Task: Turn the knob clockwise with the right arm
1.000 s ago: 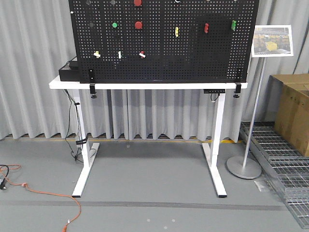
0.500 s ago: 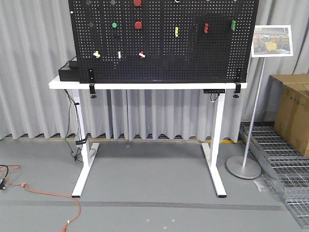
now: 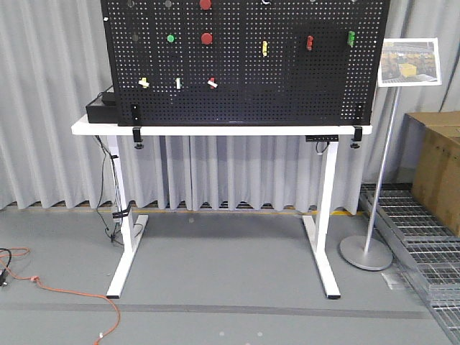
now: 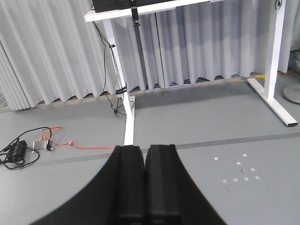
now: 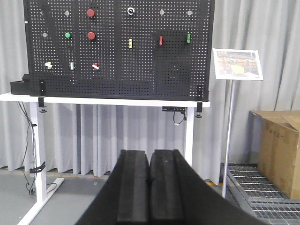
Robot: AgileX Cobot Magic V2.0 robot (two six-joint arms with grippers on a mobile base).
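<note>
1. Knob (image 5: pixel 131 11): set upper centre of the right wrist frame, on the pegboard (image 5: pixel 117 70), raised by a table (image 5: pixel 108 100) for frontal reach
2. Axis: judged horizontal, face turned toward the camera; round, no long side
3. Right gripper (image 5: pixel 149 154): jaws pressed together, well apart from knob, aimed boardward
4. Left gripper (image 4: pixel 146 150): jaws together, pointed floorward

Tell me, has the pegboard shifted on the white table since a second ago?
No. The pegboard keeps its place on the white table; the whole front view merely grew slightly.
</note>
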